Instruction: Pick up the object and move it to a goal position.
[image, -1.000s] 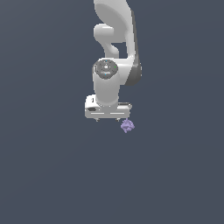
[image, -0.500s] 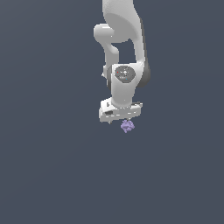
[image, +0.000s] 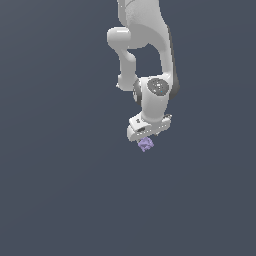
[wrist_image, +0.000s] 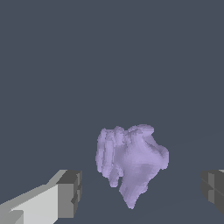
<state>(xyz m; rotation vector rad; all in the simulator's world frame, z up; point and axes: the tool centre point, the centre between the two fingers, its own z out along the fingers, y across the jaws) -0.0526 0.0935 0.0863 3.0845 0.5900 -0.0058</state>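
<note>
The white Panda arm (image: 150, 65) reached down over a plain dark grey-blue floor (image: 60, 190). In the exterior view, the small pale purple lumpy clump (image: 145, 144) sat at about six o'clock from the white gripper (image: 146, 136), just beneath it. In the wrist view the clump (wrist_image: 130, 159) lay between the two dark grey fingertip pads (wrist_image: 70, 194), which stood spread wide, clear gaps on both sides, touching nothing.

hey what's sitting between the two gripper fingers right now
The pale purple lump sits between the fingers, shown in the wrist view. Bare gray surface shows on each side of it, so neither pad touches it.
</note>
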